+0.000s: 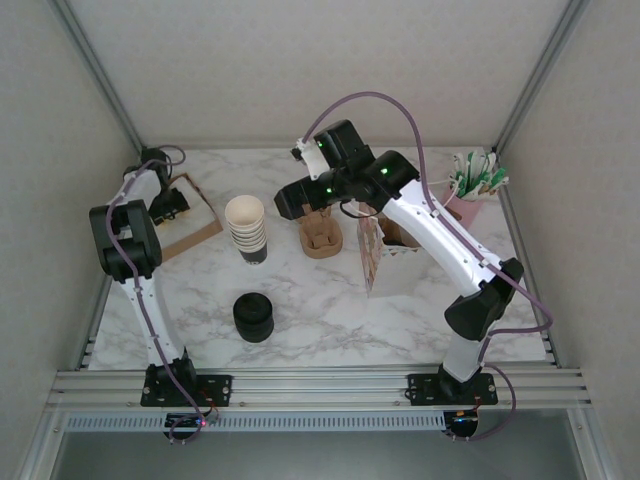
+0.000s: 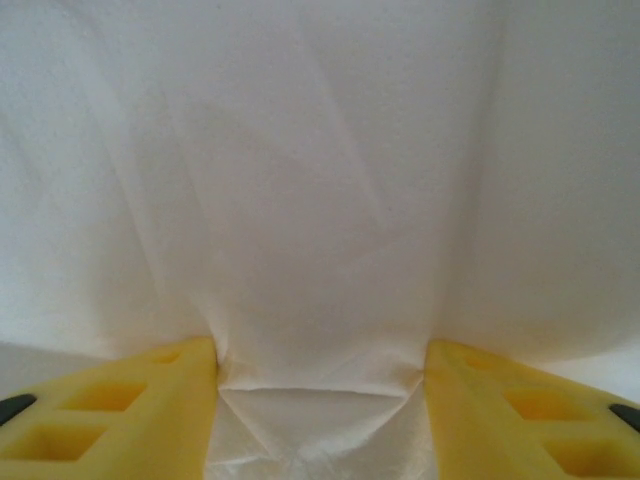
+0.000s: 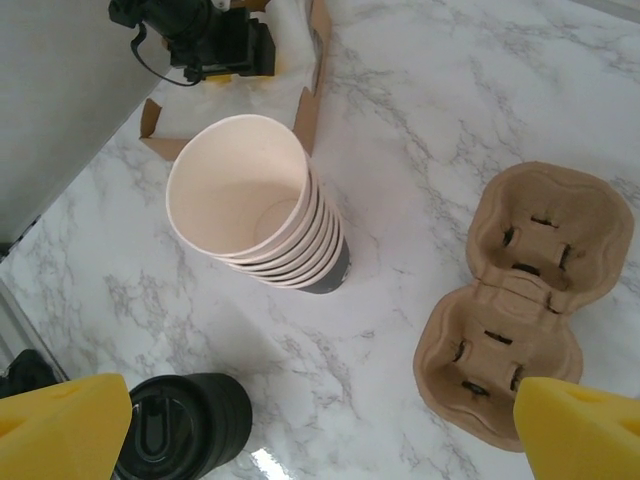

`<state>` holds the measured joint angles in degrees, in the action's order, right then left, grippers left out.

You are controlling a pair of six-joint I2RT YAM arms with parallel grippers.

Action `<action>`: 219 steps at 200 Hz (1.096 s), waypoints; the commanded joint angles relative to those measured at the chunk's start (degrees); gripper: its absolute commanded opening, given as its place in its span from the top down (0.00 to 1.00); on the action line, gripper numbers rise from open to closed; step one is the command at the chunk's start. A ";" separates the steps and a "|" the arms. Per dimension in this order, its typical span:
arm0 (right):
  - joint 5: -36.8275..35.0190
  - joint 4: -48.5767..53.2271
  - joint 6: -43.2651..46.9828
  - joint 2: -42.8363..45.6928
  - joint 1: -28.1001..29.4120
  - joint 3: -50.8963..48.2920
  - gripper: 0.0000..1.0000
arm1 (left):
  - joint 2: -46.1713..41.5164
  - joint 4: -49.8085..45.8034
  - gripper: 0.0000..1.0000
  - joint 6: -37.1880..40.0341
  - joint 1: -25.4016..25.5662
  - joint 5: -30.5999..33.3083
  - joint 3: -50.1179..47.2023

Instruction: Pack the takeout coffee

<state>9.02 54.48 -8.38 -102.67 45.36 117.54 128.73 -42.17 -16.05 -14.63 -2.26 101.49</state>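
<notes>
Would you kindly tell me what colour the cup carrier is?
The cup carrier is light brown, clearest in the right wrist view.

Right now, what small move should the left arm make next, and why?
Probably close the left tool further, then lift. Its yellow fingers stand apart on either side of a creased fold of white paper, so it is not firmly pinched.

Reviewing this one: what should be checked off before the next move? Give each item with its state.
1. Right pincer open and empty: ok.
2. Carrier flat on the table, both wells free: ok.
3. Cup stack upright, top cup lidless: ok.
4. Lid stack standing apart from the cup stack: ok.
5. Left pincer gripping the white paper between its fingers: cannot tell.
6. A cup capped for packing: not ok; cups and lids are separate.
</notes>
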 commanded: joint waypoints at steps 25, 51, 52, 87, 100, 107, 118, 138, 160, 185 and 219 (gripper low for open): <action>3.31 0.36 -0.93 -1.03 0.21 2.55 0.01 | -0.53 -2.81 0.48 1.64 0.20 -4.07 -1.88; 3.73 0.37 -1.10 -0.80 0.29 2.47 0.01 | -0.91 -3.44 0.54 1.90 0.22 -4.23 -0.64; 3.73 0.37 -1.10 -0.83 0.32 2.45 0.01 | -0.92 -3.40 0.54 1.90 0.22 -4.28 -0.62; 3.89 0.50 -1.33 -0.69 0.40 2.37 0.01 | -1.54 -3.84 0.62 2.04 0.14 -4.00 0.19; 4.08 0.51 -1.23 -0.66 0.42 2.32 0.01 | -2.02 -4.05 0.62 2.16 0.21 -3.81 0.25; 4.08 0.48 -1.34 -0.60 0.47 2.32 0.01 | -2.22 -4.10 0.62 2.17 0.13 -3.65 0.24; 4.17 0.46 -1.29 -0.63 0.43 2.31 0.01 | -2.67 -4.17 0.62 2.25 0.20 -3.54 0.20; 4.24 0.46 -1.37 -0.50 0.45 2.12 0.01 | -3.30 -4.40 0.63 2.26 0.13 -3.37 0.28; 4.07 0.47 -1.36 -0.51 0.52 2.00 0.01 | -3.83 -4.62 0.63 2.34 0.13 -3.19 0.37; 4.01 0.38 -1.46 -0.31 0.59 1.87 0.01 | -4.09 -4.80 0.66 2.43 0.15 -3.18 0.60; 4.29 0.29 -1.48 -0.25 0.60 1.57 0.01 | -4.60 -5.02 0.68 2.52 0.13 -3.01 0.55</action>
<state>12.23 54.65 -9.21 -103.24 45.41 118.19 127.20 -44.01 -14.52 -14.72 -4.75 101.45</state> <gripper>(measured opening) 0.987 0.329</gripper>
